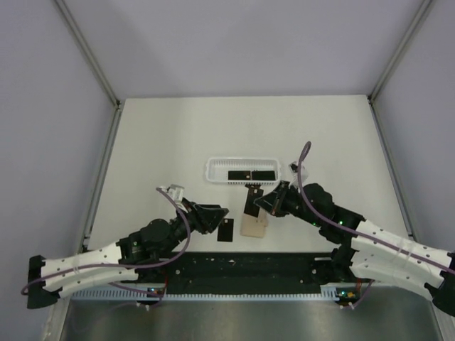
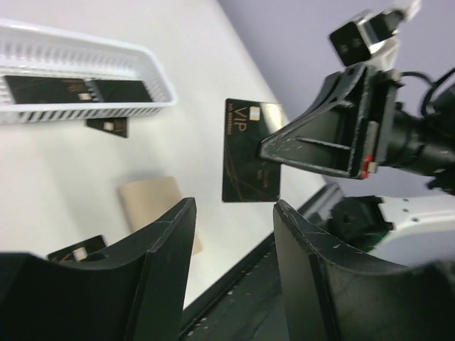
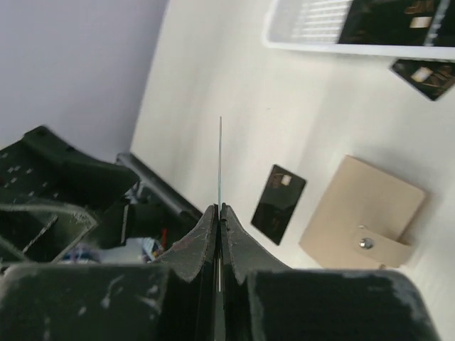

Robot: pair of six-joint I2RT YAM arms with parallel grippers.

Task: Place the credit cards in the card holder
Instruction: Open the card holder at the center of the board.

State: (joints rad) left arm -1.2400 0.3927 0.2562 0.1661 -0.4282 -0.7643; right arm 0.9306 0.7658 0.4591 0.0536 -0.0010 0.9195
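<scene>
While upright in the clenched right pincer (image 3: 220,210), a black VIP card (image 2: 250,150); left pincer (image 2: 233,204) half open.

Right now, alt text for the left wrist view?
The shut right gripper pinches a thin black rectangular VIP card by its edge, framed by the open left gripper. Behind lie a flat tan card holder and a white perforated plastic basket.
</scene>
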